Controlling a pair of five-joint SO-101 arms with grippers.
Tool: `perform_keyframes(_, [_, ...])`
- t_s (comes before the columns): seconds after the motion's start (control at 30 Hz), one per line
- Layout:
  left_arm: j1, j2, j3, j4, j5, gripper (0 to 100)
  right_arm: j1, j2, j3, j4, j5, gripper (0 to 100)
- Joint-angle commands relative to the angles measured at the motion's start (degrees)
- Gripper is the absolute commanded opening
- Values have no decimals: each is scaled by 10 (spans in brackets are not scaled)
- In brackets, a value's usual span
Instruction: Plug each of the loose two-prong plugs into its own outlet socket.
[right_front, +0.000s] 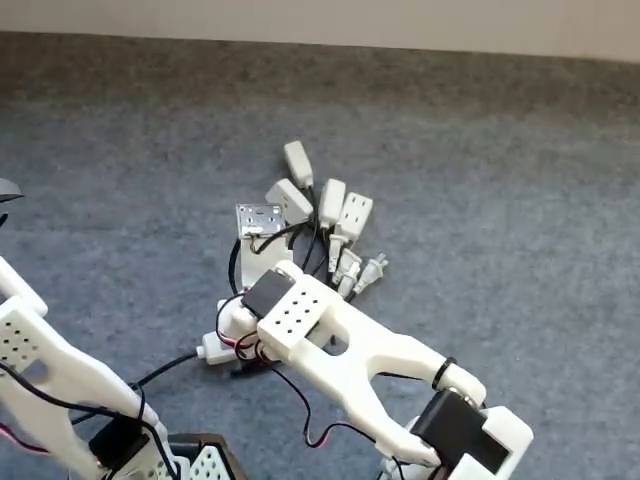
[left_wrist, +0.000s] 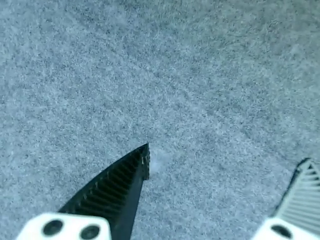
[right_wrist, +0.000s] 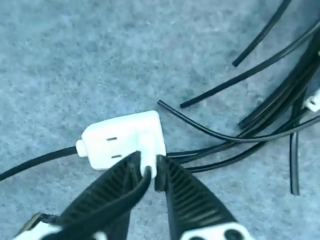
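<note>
- Grey carpeted table (right_front: 520, 160) underneath everything, and I'm placing things from the pile of white blocks and black cords (right_front: 320, 215) near its middle.
- Right arm (right_front: 360, 350) stretches in from the near side of the pile, its wrist right at the pile's near edge.
- Left arm (right_front: 50, 370) sits well apart from the pile, off to its near left.
- Left gripper (left_wrist: 226, 156) hangs spread wide over bare carpet with nothing between the fingers.
- White socket block (right_wrist: 122, 140) lies flat on the carpet just off the pile's near-left edge, cord trailing away, a plug in one end.
- Right gripper (right_wrist: 151, 172) is pinching a white plug at that socket block's end, fingers pressed onto the plastic.
- Loose plugs (right_front: 352, 272) lie at the pile's near-right edge, prongs bare and pointing outward.
- My read on progress: I can spot one plug seated, so this looks under way. That plug is still gripped, and every other plug is left to mate.
</note>
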Motion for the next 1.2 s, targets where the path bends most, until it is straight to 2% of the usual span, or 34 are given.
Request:
perform_keyframes(0.0, [0,-14,-23,-3,-3,421,3,1,5,2,40,53])
perform_keyframes(0.2, [14,-9,-21,2,-52,421,3,1,-60,54,86,358])
perform_keyframes(0.3, [20,-8,-20,2,-53,421,2,1,-135,102,126,458])
perform_keyframes(0.43, [36,-8,-21,20,-56,421,7,1,-274,182,174,472])
perform_keyframes(0.6, [100,-17,-24,105,-110,421,52,-5,-470,313,361,472])
perform_keyframes(0.7, [131,-39,-15,114,-111,421,109,-32,-530,321,365,472])
perform_keyframes(0.87, [182,-116,67,116,-128,421,219,-101,-510,334,367,472])
perform_keyframes(1.0, [240,-209,208,116,-173,380,295,-150,-384,320,381,471])
perform_keyframes(1.1, [290,-288,334,115,-238,373,348,-204,-211,236,423,456])
perform_keyframes(1.17, [325,-342,424,115,-284,372,379,-253,-61,137,444,382])
